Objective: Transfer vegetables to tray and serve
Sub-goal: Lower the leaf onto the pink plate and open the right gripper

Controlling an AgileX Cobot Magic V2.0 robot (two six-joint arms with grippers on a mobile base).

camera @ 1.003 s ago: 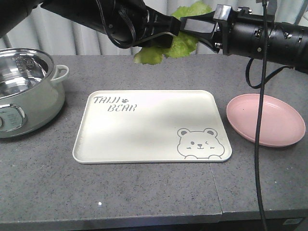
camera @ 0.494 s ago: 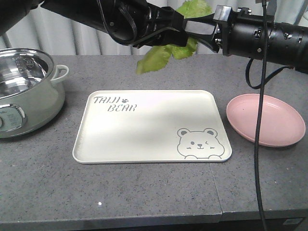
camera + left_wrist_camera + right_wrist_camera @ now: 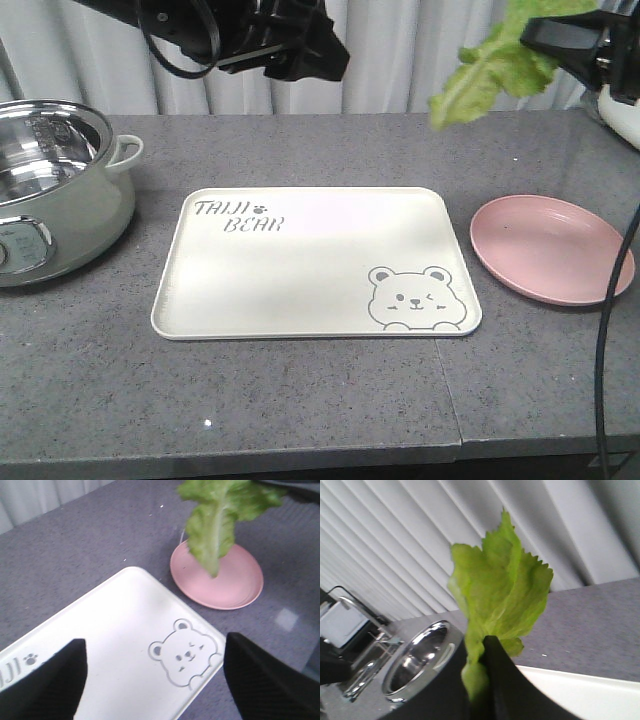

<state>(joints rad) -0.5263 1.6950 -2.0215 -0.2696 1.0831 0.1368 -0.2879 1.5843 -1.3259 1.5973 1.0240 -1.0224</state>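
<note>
The vegetables, one crinkly green lettuce leaf [image 3: 488, 68], hang in the air at the upper right, above the table between tray and pink plate. My right gripper [image 3: 562, 34] is shut on the leaf's stem end; in the right wrist view the leaf [image 3: 500, 585] sticks up from between the black fingers [image 3: 505, 680]. The cream tray [image 3: 300, 270] with its bear drawing lies flat at the table's centre, nothing on it. My left gripper [image 3: 153, 640] is open and empty, high over the tray [image 3: 100, 635]. In the front view it sits at the top middle [image 3: 318, 55].
A round pink plate [image 3: 552, 250] lies right of the tray, also below the leaf [image 3: 215, 525] in the left wrist view. A pale green electric pot [image 3: 50, 190] with a steel bowl stands at the left edge. Curtains hang behind the table.
The two grippers, close together at the leaf before, have parted. The right one has carried the leaf rightwards; the left arm has drawn back left without it.
</note>
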